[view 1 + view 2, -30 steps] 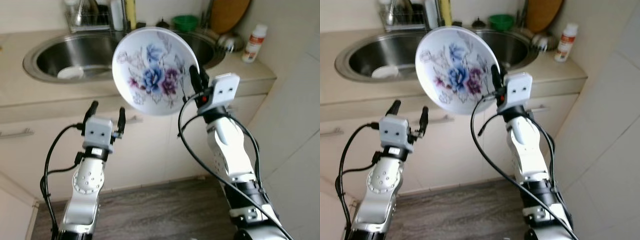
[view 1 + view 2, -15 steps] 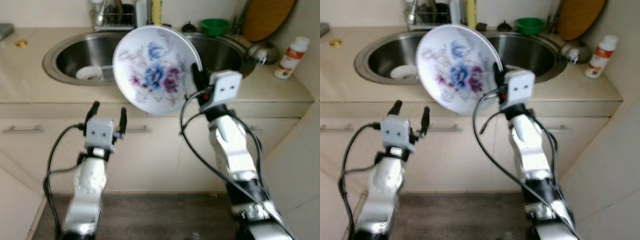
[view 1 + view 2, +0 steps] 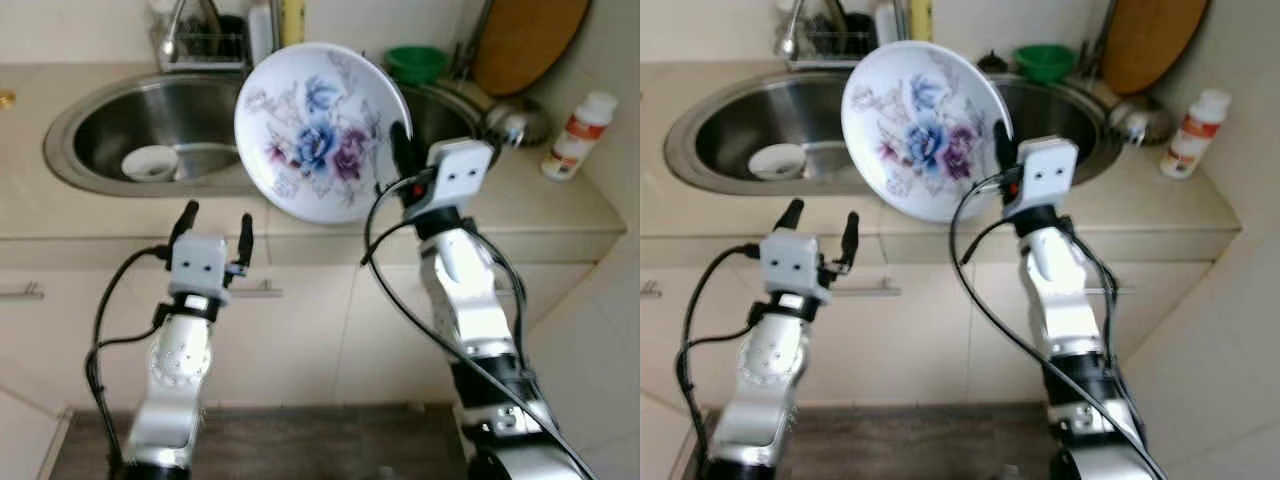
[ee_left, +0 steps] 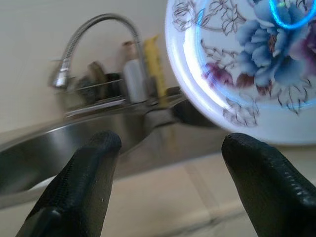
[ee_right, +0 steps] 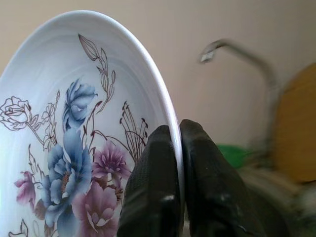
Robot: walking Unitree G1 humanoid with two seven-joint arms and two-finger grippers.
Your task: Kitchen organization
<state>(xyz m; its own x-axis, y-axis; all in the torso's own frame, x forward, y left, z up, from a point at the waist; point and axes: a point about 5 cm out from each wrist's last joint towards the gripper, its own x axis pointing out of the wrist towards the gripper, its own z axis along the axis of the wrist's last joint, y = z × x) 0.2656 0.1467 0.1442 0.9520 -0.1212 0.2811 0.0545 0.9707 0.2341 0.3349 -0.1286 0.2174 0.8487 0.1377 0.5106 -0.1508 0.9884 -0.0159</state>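
A white plate with blue and purple flowers (image 3: 318,130) is held up on edge, facing me, in front of the double sink (image 3: 100,150). My right gripper (image 3: 399,150) is shut on the plate's right rim; in the right wrist view its fingers (image 5: 153,182) pinch the plate (image 5: 74,148). My left gripper (image 3: 214,225) is open and holds nothing, lower left of the plate, before the counter edge. The left wrist view shows its fingers (image 4: 84,182) spread, with the plate (image 4: 247,74) beyond.
A small white bowl (image 3: 150,162) lies in the left sink basin. A dish rack (image 3: 205,40), a green bowl (image 3: 417,62) and a wooden board (image 3: 525,40) stand at the back. A white bottle (image 3: 575,135) is on the counter (image 3: 560,200) at right. Cabinet fronts (image 3: 300,330) are below.
The camera has shifted, so the sink and counter sit differently in view. The plate stays held in the right gripper, at the same height. The left gripper is still open and empty.
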